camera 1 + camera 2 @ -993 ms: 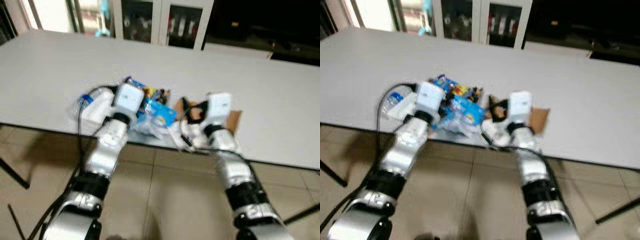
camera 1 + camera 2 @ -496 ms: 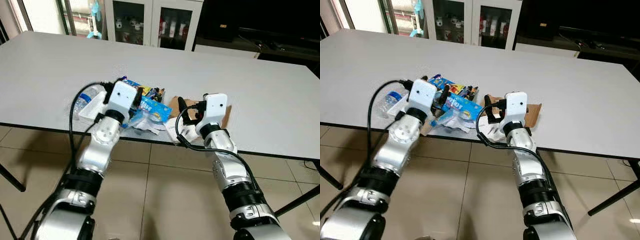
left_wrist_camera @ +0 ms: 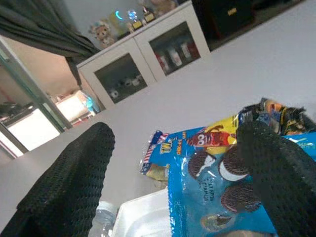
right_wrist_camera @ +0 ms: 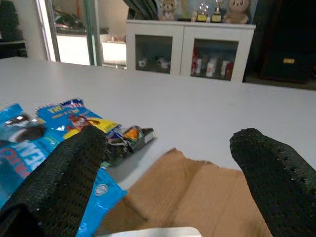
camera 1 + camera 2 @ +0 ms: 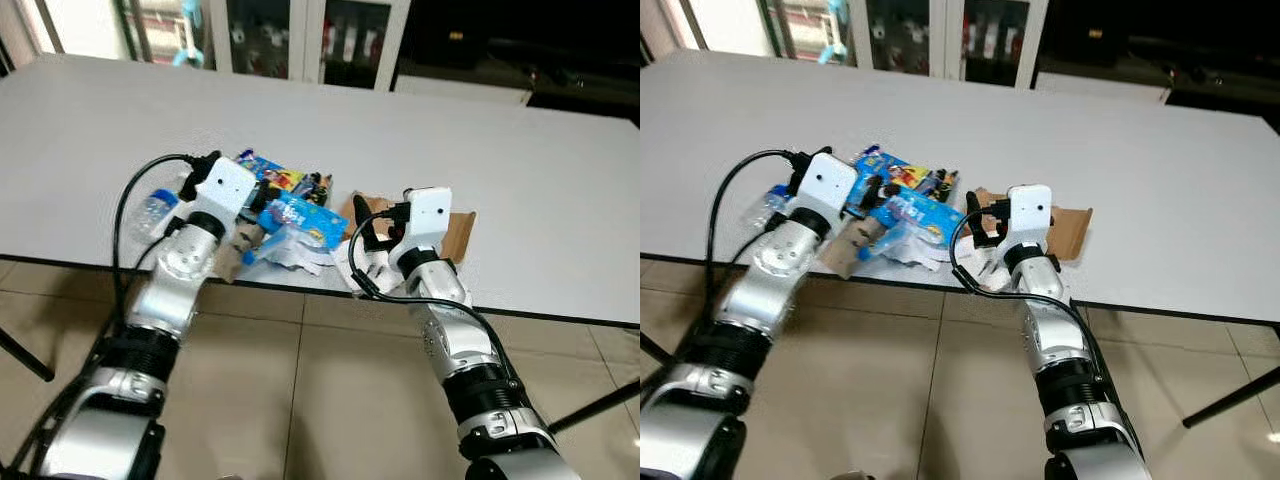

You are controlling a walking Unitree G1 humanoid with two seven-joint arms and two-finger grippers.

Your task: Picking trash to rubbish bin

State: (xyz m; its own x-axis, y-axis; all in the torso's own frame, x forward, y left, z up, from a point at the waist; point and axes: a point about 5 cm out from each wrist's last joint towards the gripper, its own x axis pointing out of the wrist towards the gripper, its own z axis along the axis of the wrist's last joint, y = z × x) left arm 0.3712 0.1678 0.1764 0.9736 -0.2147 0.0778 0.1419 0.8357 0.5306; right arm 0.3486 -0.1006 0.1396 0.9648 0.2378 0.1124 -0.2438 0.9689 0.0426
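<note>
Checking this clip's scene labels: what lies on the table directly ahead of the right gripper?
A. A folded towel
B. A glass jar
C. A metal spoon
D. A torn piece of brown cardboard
D: the right wrist view shows torn brown cardboard flat on the white table, between the open right gripper fingers.
</note>
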